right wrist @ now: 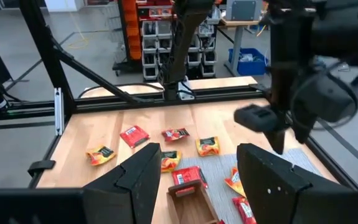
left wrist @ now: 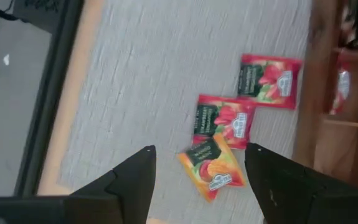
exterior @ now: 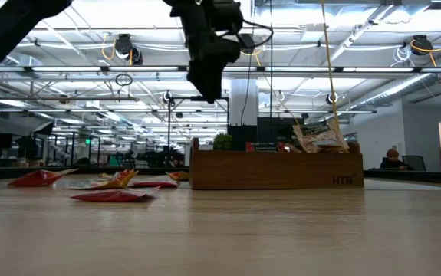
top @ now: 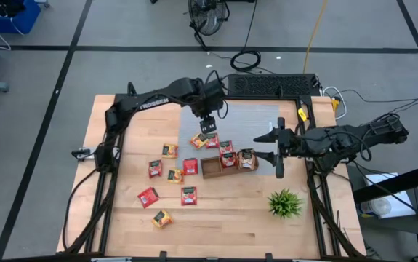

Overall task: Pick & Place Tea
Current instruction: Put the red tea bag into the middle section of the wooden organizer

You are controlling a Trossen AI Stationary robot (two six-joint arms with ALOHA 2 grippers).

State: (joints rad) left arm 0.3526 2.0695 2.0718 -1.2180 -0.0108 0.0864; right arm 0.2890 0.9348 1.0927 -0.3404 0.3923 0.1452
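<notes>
Several tea sachets, red and orange-yellow, lie flat on the wooden table (top: 121, 218), among them a red one (top: 148, 196) and an orange one (top: 162, 218). Four more lie on the grey mat (left wrist: 166, 74): an orange one (left wrist: 213, 168) and three red ones (left wrist: 224, 119), (left wrist: 269, 81). Further sachets (top: 247, 159) sit in the brown wooden tray (top: 211, 172). My left gripper (left wrist: 200, 165) hangs open, pointing down, well above the orange sachet on the mat. My right gripper (right wrist: 197, 165) stands open and roughly level, raised to the right of the tray (top: 261, 146).
A spiky green plant (top: 285, 204) stands near the table's front right. A black flat device (top: 270, 86) lies at the far edge behind the mat. The tray (exterior: 278, 170) stands in front of most of the mat sachets. Bare wood lies along the near edge.
</notes>
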